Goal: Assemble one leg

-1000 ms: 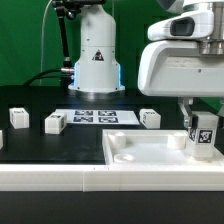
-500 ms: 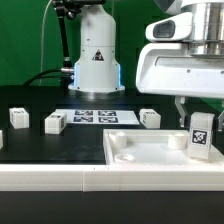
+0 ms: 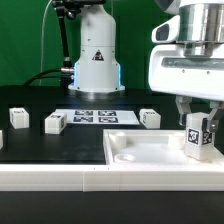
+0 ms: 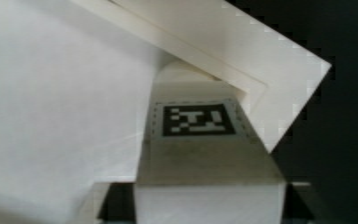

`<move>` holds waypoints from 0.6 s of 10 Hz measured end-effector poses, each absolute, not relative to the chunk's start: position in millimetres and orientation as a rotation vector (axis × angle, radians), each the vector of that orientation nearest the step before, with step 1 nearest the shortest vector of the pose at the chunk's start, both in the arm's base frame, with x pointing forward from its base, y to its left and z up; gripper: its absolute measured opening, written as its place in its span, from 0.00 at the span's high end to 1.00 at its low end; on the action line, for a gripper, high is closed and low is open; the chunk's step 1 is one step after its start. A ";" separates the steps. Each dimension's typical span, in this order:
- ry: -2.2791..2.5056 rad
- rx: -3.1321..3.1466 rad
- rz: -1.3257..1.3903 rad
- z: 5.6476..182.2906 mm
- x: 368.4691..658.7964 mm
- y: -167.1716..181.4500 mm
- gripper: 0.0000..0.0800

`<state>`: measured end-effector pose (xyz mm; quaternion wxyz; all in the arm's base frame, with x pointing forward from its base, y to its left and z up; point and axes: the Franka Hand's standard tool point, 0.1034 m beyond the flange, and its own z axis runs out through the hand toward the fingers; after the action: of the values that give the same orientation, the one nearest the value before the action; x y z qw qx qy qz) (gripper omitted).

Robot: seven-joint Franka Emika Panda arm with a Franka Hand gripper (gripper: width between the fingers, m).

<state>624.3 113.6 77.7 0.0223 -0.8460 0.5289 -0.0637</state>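
My gripper [image 3: 200, 124] is shut on a leg [image 3: 199, 138], a small white post with a black-and-white tag on its face. It holds the leg upright over the right end of the large flat white panel [image 3: 140, 150]; the leg's base is at the panel's surface, and I cannot tell if it touches. In the wrist view the leg [image 4: 202, 140] runs out from between my fingers toward a corner of the panel [image 4: 69, 90].
Four more white legs lie on the black table: one at the exterior view's far left [image 3: 18, 117], two beside it [image 3: 54, 122], one near the middle [image 3: 150, 118]. The marker board [image 3: 95, 117] lies behind them, before the robot base [image 3: 96, 60].
The gripper and the held leg turned at about the same height and shifted toward the exterior view's left; the leg stays gripped over the panel's right end.
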 end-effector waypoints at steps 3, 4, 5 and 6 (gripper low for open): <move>1.716 -2.559 -0.184 77.4 624.0 113.1 0.54; 1.708 -2.565 -0.185 77.4 624.0 113.2 0.36; 1.658 -2.599 -0.188 77.5 624.3 113.0 0.36; 1.558 -2.660 -0.203 78.5 626.2 111.7 0.23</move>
<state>626.2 111.7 78.5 0.0264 -0.8607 0.5041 -0.0657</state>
